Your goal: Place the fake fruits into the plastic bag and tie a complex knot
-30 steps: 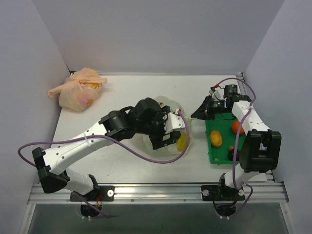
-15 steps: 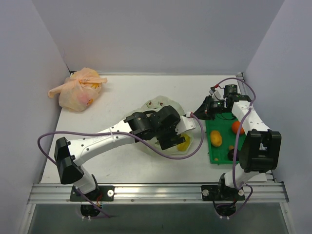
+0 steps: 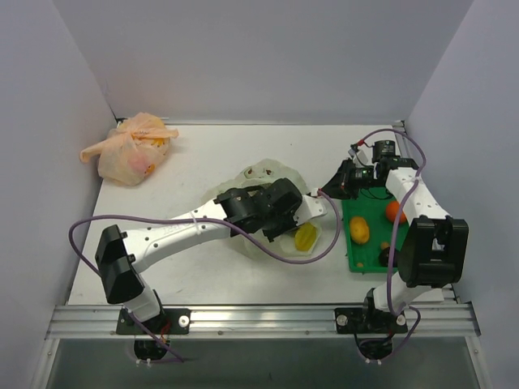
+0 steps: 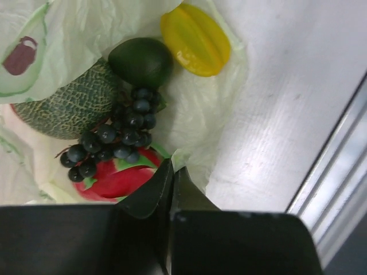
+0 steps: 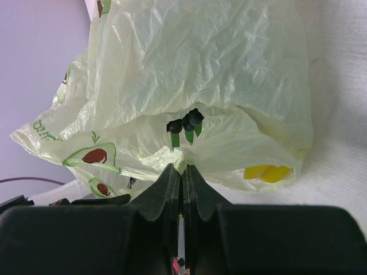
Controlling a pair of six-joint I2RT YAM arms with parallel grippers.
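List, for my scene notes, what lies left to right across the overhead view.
peach bag → starfruit → oval yellow fruit → orange

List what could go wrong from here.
1. The left gripper is shut on just a sliver of the bag rim; the thin film could slip or tear when pulled.
2. The starfruit lies near the mouth and might roll out if the bag tilts.
3. An orange sits on the tray outside; knotting now would leave it behind.
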